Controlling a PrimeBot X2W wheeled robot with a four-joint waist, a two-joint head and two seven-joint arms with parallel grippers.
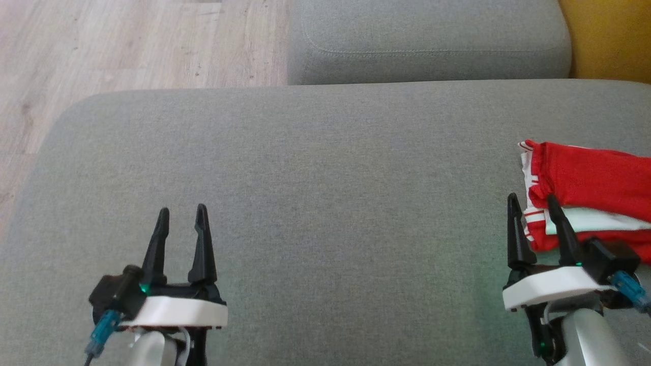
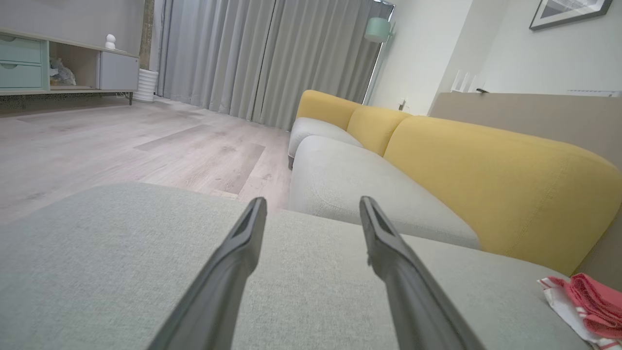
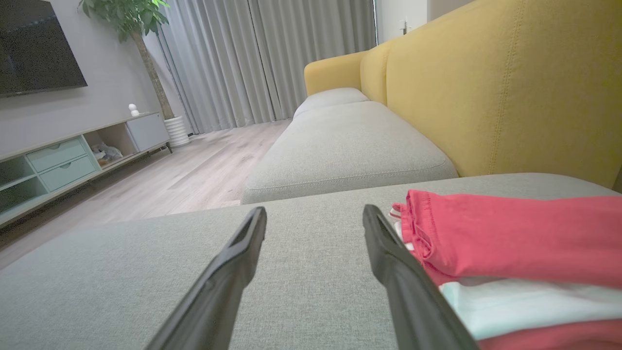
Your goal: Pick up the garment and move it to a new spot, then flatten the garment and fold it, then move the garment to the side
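The garment [image 1: 595, 195], red with white bands, lies folded in a compact stack at the right edge of the grey sofa seat [image 1: 325, 193]. It also appears at the lower right of the left wrist view as the garment [image 2: 590, 304] and beside my right fingers as the garment [image 3: 515, 253]. My right gripper [image 1: 531, 203] hovers open just left of the stack, its right finger in front of the fabric edge, nothing between its fingers. Far to the left, my left gripper [image 1: 182, 213] stands open and empty over bare cushion.
A second grey seat cushion [image 1: 432, 40] adjoins the far edge, with the yellow backrest [image 1: 610, 35] at the upper right. Wooden floor [image 1: 127, 46] lies beyond the seat's rounded left and far-left edges. A TV cabinet [image 3: 73, 155] and curtains stand across the room.
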